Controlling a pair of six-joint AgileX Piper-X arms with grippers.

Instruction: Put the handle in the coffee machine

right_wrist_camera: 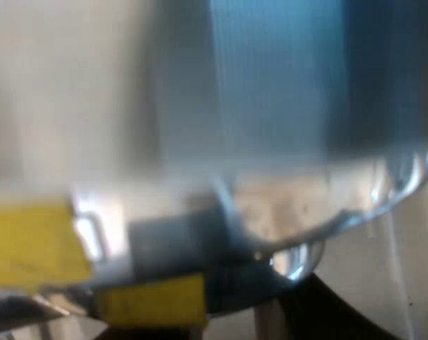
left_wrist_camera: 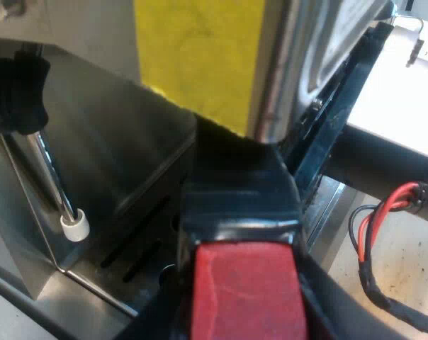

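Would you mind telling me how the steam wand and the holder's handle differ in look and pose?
The steam wand is a thin, shiny metal tube; the handle is thick and dark. The wand ends in a white tip, the handle in a red end. The wand slants downward beside the machine; the handle points out from under its front. Both sit close to the machine.

Pale, speckled tabletop point(left_wrist_camera: 412, 258), brightly lit.

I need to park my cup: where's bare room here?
Free: the slotted metal drip tray between the white-tipped steam wand and the dark red-ended handle; the speckled white tabletop beside it. Crowded under the yellow-patched machine front.
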